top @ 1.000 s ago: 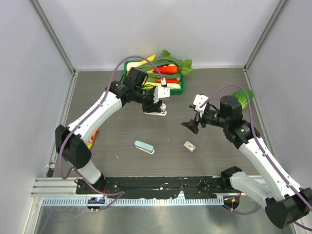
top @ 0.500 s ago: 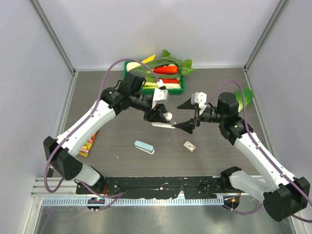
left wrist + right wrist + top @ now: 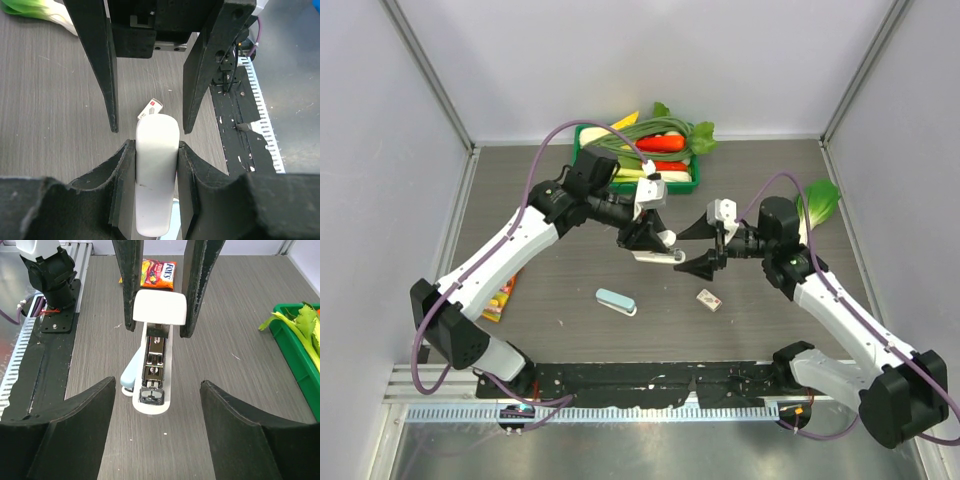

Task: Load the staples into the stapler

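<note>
Left gripper [image 3: 155, 145] clamped on the stapler [image 3: 151, 370] rear, its long axis pointing straight into the right gripper [image 3: 682, 250], whose 2 jaws stand apart and empty; staples [image 3: 709, 300] lie below, just beside that right gripper, so the right arm is nearer.

Front-right of the stapler [image 3: 658, 256] lie the staples [image 3: 709, 300]; front-left, a second stapler; far to its left, the bag [image 3: 159, 273]; behind it, the tray [image 3: 692, 181]. The left gripper [image 3: 644, 240] clasps it; the right gripper [image 3: 681, 252] straddles its tip.
</note>
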